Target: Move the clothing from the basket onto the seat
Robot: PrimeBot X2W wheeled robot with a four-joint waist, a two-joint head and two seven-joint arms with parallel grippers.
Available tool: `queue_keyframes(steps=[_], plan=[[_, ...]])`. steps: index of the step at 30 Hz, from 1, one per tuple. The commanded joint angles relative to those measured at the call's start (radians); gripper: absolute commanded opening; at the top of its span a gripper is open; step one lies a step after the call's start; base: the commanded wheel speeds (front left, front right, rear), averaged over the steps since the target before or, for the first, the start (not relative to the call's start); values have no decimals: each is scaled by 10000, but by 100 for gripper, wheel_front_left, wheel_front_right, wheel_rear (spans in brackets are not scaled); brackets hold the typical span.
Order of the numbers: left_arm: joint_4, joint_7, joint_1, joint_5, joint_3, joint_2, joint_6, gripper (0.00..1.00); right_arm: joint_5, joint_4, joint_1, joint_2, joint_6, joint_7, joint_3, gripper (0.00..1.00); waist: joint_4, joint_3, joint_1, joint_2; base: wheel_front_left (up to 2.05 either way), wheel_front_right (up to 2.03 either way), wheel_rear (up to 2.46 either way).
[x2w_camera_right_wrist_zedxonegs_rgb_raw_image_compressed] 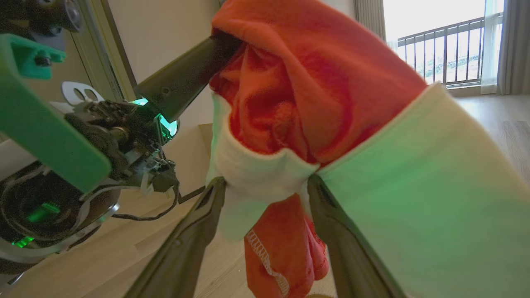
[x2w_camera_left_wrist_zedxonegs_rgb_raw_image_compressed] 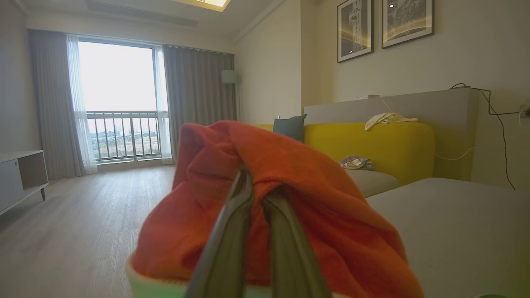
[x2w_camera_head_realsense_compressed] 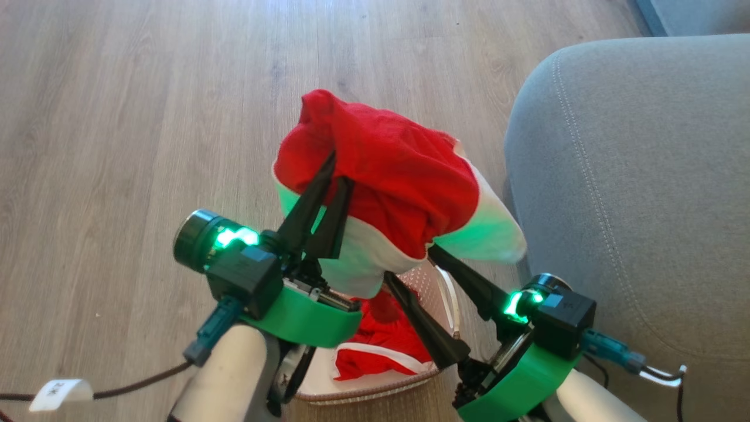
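Left gripper [x2w_camera_head_realsense_compressed: 341, 170] clenching red garment [x2w_camera_head_realsense_compressed: 398, 176] above basket [x2w_camera_head_realsense_compressed: 375, 391]; right gripper [x2w_camera_head_realsense_compressed: 410, 264] gaping, white hem [x2w_camera_right_wrist_zedxonegs_rgb_raw_image_compressed: 256, 174] drooping between its jaws. Judging best: closing right jaws on white hem, then opening left gripper

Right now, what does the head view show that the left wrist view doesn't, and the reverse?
Head view adds: the basket, a second red garment lying in it, and the right gripper, open under the white edge of the lifted garment. Left wrist view adds: a balcony window, a yellow sofa back and two framed pictures. Shared: the left gripper shut on the lifted garment, the grey seat beside it, and the wood floor.
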Motion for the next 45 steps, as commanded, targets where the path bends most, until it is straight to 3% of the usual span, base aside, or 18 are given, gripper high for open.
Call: queue_keyframes(steps=[1,22,23,24,34,35,37,40,41,42,45], plan=[[-367,-51,-567,-25,152,16,31,0,18,-270,-389,47,69,-65,11,100,47,28,0,0,0,0,0],[-18,-51,-583,-131,-1002,16,-409,0,-281,331,-926,643,69,-65,-646,100,232,106,0,0,0,0,0],[-4,-51,-589,-141,-1024,16,-415,0,-243,403,-932,680,69,-65,-676,45,249,102,0,0,0,0,0],[22,-51,-587,-141,-1040,16,-416,0,-257,451,-952,698,69,-65,-709,0,264,97,0,0,0,0,0],[242,-51,-512,-80,-984,16,-356,0,-662,-47,-820,961,69,-65,-1317,0,318,122,0,0,0,0,0],[270,-51,-504,-93,-983,16,-350,5,-669,-80,-815,967,69,-65,-1333,0,314,131,0,0,0,0,0],[315,-51,-503,-117,-990,16,-356,27,-706,-152,-810,986,69,-65,-1387,0,306,146,0,0,0,0,0],[315,-51,-524,-107,-978,16,-332,50,-864,-273,-807,1019,69,-65,-1511,0,294,174,0,0,0,0,0],[351,-51,-508,-137,-981,16,-334,78,-952,-308,-810,1024,69,-65,-1552,0,286,183,0,0,0,0,0],[431,-51,-503,-145,-982,16,-343,100,-1045,-336,-811,1024,69,-65,-1587,0,279,191,0,0,0,0,0],[474,-51,-538,-113,-971,16,-356,100,-1395,-414,-825,1007,69,-65,-1719,0,257,222,0,0,0,0,0]])
